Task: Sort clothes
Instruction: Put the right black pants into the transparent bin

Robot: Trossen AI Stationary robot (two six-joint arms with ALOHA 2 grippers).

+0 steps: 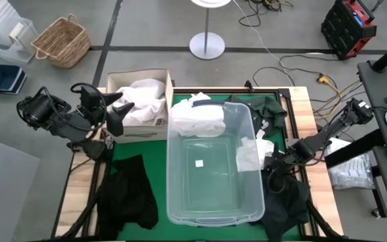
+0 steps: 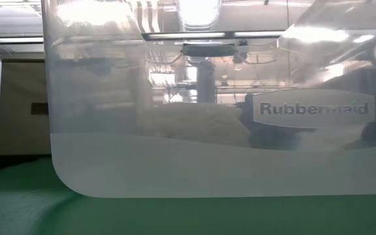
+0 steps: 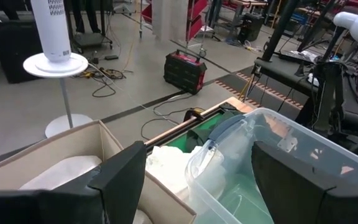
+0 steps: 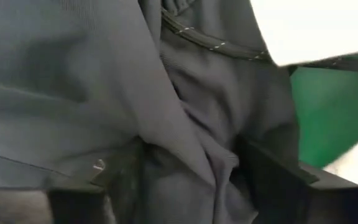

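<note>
We see the right end effector (image 4: 188, 180) spread open, pressed into a dark garment (image 4: 104, 81) on the bench (image 1: 314, 134) beside the clear tub (image 1: 210, 202). The left end effector (image 3: 194, 180) hangs open and empty over the cardboard box (image 1: 136, 131) holding white clothes (image 1: 143, 97).

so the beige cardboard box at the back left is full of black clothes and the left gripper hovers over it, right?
Not quite: the high view shows the beige cardboard box holding white fabric garments, not black ones. The left gripper does hover open over it.
</note>
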